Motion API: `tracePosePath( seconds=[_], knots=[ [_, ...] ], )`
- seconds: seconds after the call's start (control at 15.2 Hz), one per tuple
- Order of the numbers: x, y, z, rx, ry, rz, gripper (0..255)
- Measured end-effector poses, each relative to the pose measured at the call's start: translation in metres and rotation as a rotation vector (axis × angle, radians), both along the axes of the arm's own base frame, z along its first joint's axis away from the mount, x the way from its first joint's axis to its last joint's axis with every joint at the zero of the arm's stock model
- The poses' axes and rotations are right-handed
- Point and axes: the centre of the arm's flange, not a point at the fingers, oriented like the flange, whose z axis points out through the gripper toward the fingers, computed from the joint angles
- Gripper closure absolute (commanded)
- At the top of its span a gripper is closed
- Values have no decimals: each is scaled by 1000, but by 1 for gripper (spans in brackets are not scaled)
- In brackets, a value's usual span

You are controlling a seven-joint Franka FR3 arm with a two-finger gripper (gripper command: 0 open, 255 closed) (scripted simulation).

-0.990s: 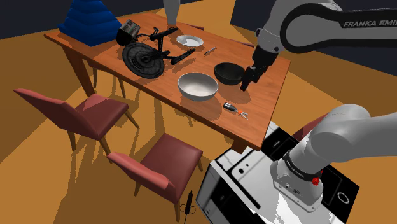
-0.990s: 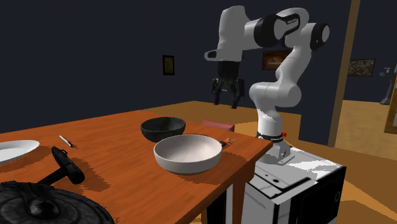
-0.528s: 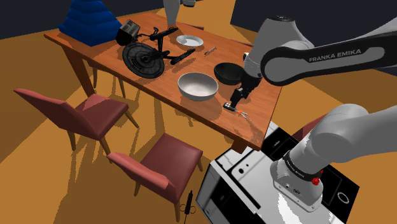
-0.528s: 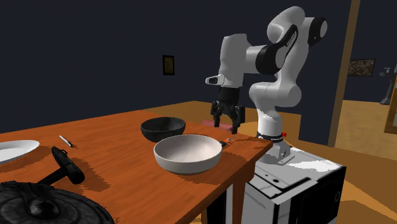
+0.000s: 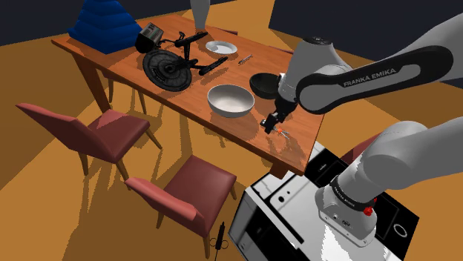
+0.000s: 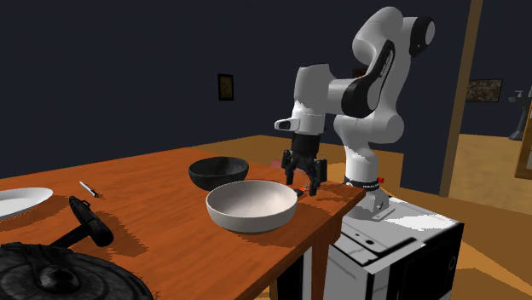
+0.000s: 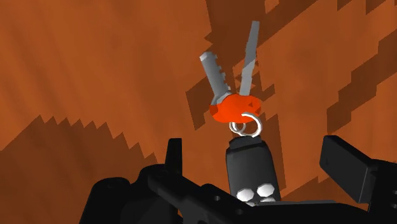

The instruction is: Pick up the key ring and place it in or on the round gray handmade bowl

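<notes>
On the brown wooden surface (image 5: 119, 59), a pale grey round bowl (image 5: 231, 100) sat left of a smaller black bowl (image 5: 266, 85). Right of the pale bowl, the black pincer (image 5: 273, 121) hung low, fingers spread. The key ring with black fob, red tag and two grey keys (image 7: 232, 108) lay flat between them, untouched, near the surface's edge.

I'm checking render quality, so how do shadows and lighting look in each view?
Wrist view: shadows on the table have jagged, stair-stepped edges around the key ring. Second exterior view: dim, same blocky edges on the table. Shoulder view: brighter, chairs cast dark shadows.
</notes>
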Motion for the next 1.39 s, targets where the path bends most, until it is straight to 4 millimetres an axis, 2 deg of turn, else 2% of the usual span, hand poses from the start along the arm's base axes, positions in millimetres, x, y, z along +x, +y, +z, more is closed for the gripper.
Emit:
tracePosePath(
  seconds=[0.4, 0.46, 1.19, 1.39],
  knots=[
    [1, 0, -4, 0, -1, 0, 0],
    [1, 0, -4, 0, -1, 0, 255],
    [3, 0, 2, 2, -11, 1, 255],
    [0, 0, 12, 0, -3, 0, 255]
  ],
)
